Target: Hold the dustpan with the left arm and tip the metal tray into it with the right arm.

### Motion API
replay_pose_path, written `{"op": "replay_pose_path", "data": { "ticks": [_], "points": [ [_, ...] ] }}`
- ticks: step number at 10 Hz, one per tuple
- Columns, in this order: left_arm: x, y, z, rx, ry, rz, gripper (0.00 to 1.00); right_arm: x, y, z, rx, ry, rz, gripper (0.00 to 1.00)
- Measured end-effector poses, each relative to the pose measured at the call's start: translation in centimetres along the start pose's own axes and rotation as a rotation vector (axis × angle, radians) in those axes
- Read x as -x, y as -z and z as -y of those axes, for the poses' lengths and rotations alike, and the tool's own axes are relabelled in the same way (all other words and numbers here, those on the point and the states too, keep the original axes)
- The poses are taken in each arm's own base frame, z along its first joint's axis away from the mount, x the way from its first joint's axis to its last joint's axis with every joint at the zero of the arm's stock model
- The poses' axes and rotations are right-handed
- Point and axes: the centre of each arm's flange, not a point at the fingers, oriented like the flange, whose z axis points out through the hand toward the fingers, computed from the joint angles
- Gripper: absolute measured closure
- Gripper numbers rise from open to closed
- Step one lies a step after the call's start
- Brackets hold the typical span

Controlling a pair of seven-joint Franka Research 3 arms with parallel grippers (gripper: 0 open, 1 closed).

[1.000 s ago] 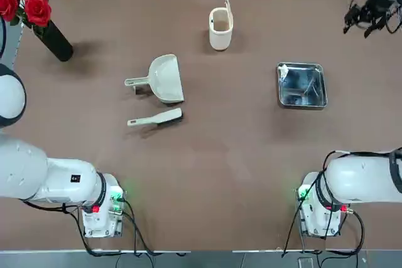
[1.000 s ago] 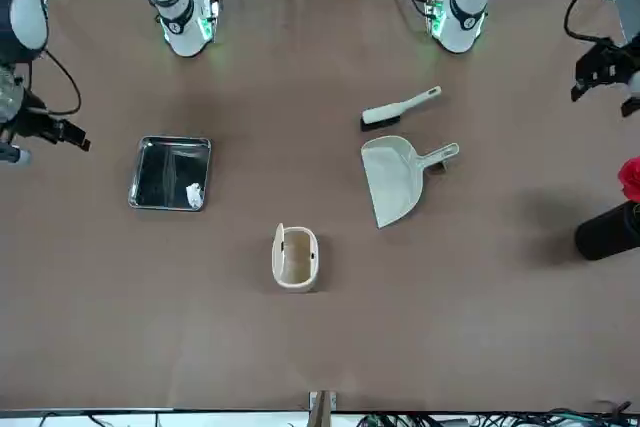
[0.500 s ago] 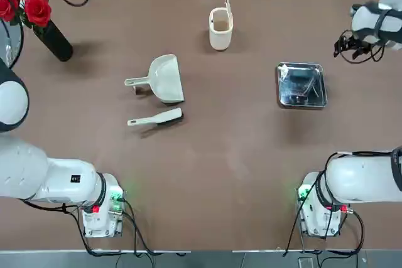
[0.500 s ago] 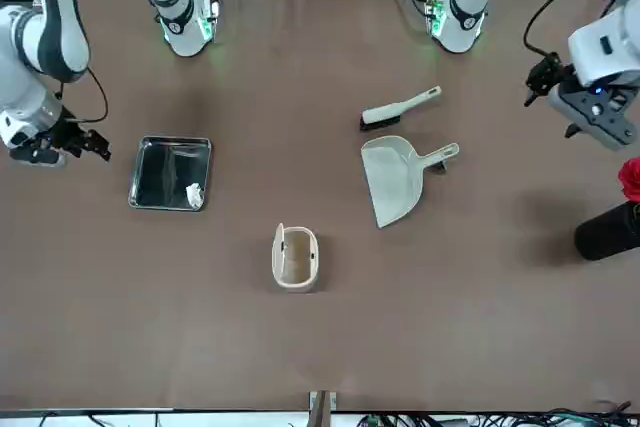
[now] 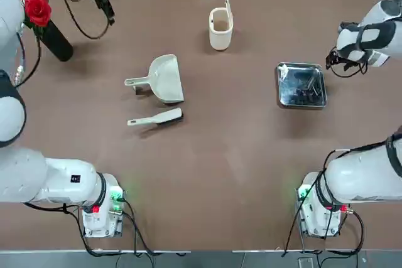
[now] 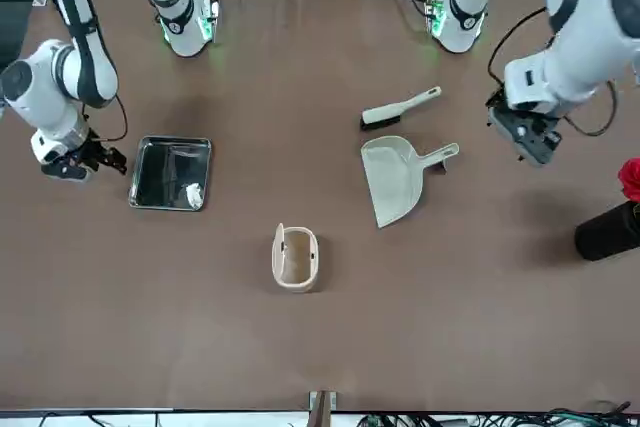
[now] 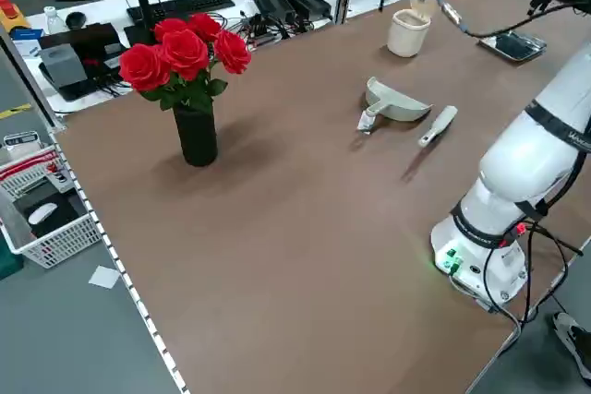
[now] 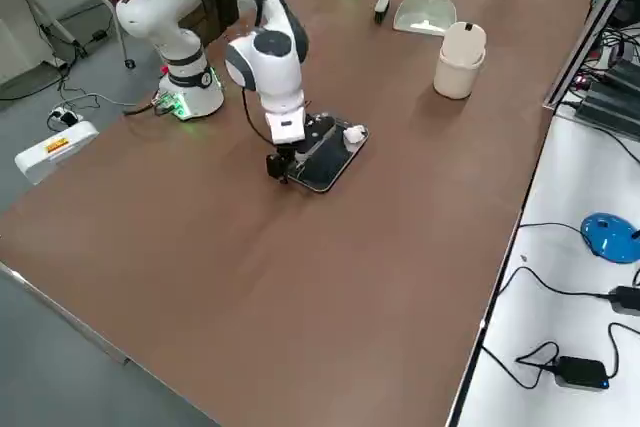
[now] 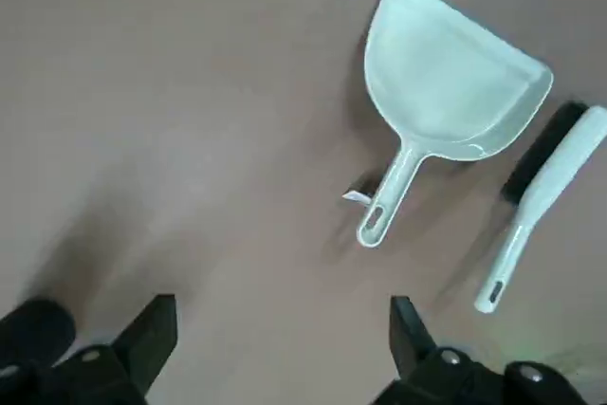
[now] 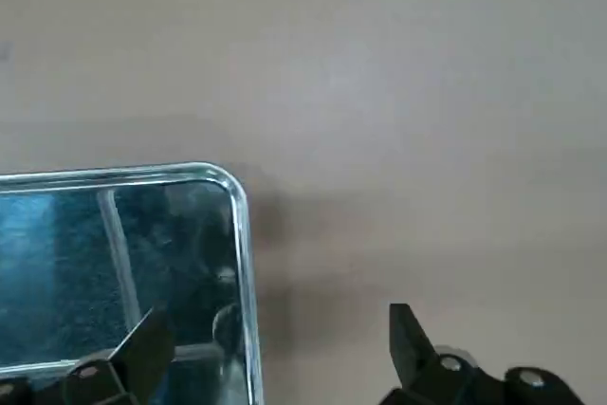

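Black and spread wide, our right hand [image 10: 285, 358] has hold of nothing, hovering near the metal tray [image 5: 302, 85]. In its wrist view we see one finger over a corner of that tray, the other beyond its rim. Shiny steel, square with rounded corners, the tray rests flat on the brown table [image 5: 220, 167], a crumpled white scrap [image 6: 194, 194] inside.

Our left hand [image 9: 283, 353], also wide open and empty, hangs above the table, between the black vase of red roses [image 7: 196, 136] and the dustpan [image 5: 166, 80]. Outward from it lies the cream dustpan, handle towards the hand, scoop facing away. Just beside the dustpan we find the hand brush [image 5: 155, 118], its dark bristles down. Farther out, past the scoop and well apart from our left hand, stands the cream lidded bin [image 5: 220, 28], lid raised.
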Motion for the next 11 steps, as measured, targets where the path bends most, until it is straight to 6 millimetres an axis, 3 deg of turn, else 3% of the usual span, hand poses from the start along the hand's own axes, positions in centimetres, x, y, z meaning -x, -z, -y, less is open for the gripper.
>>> {"op": "replay_pose_path", "data": {
  "ticks": [3,7,9,11],
  "points": [
    [-1.8,-7.7,-4.1,-0.038,-0.137,0.006,0.03,0.3,-2.9,0.2,0.014,0.007,0.023,0.0],
    [-4.6,-14.2,-6.7,-0.108,-0.336,0.09,0.07,0.7,-6.1,2.1,-0.002,0.001,0.053,0.0],
    [-4.4,-17.7,-8.0,-0.119,-0.395,0.125,0.07,0.8,-7.1,2.7,-0.003,0.001,0.051,0.02],
    [-3.1,-20.2,-8.8,-0.119,-0.437,0.168,0.07,0.9,-7.7,2.7,0.001,0.002,0.053,0.15]
  ]
}}
